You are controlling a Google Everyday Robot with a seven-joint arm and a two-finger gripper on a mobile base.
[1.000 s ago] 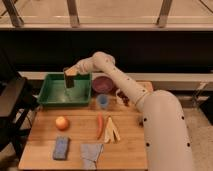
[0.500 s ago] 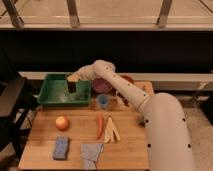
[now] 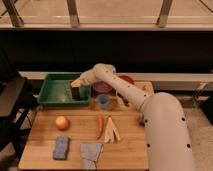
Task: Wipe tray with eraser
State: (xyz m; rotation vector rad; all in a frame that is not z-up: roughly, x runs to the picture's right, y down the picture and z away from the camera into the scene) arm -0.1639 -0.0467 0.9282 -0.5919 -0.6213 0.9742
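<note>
Shifted since a second ago, from the middle of the tray (image 3: 49, 94) toward its near right corner: jaws and eraser (image 3: 76, 93) together, a little further along than half a second back. Now low inside the green tray, jaws closed on the top of the small dark eraser, gripping it from above. Eraser upright, down at the tray floor; whether pressed on it or just above, impossible to tell. Just inside the right-hand wall, close to the near rim. White arm (image 3: 107, 72) reaching in from the right, bent over the tray's right edge, running back to the bulky white body (image 3: 167, 130) at the lower right. Tray at the far left corner of the wooden tabletop (image 3: 75, 134). Just right of the tray, a pinkish bowl (image 3: 102, 87), partly hidden behind the arm; beyond it a red dish (image 3: 126, 79). In front of the bowl, a small blue cup (image 3: 103, 101), upright, near the tray's right corner but apart from it. On the near half of the tabletop, an orange round fruit (image 3: 62, 122) on the left, a reddish carrot-like stick (image 3: 100, 126) in the middle, pale yellow strips (image 3: 113, 131) just beside it on the right. Along the near edge, a blue sponge (image 3: 61, 148) and a crumpled grey cloth (image 3: 91, 153) side by side, well apart from the tray.
</note>
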